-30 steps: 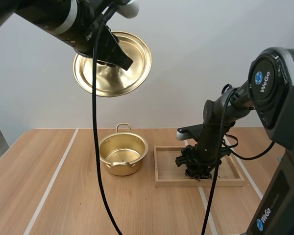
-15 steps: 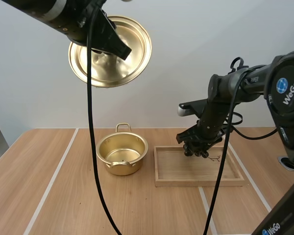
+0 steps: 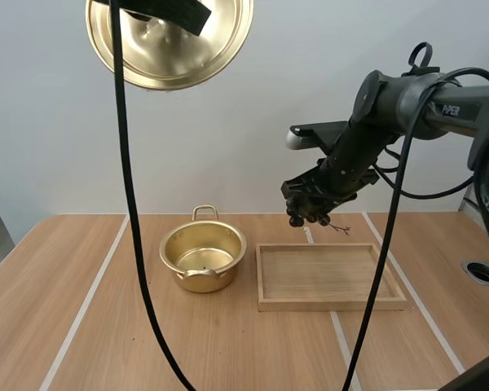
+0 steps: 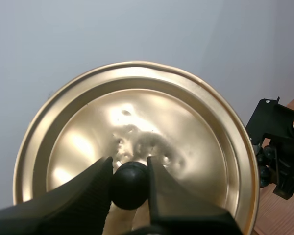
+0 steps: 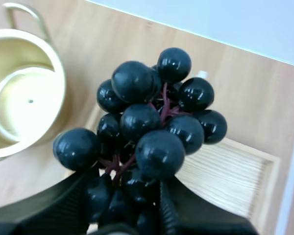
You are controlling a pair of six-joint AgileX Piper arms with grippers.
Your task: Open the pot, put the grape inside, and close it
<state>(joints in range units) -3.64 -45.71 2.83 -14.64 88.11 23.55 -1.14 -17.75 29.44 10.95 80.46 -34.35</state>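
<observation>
Grapes aloft over corner of tray, pot lidless

Setting: a robotics lab test station. Indicators: a wooden desk marked with straight white lines, a plain white wall behind it, and a branded robot arm reaching over the work area.
</observation>
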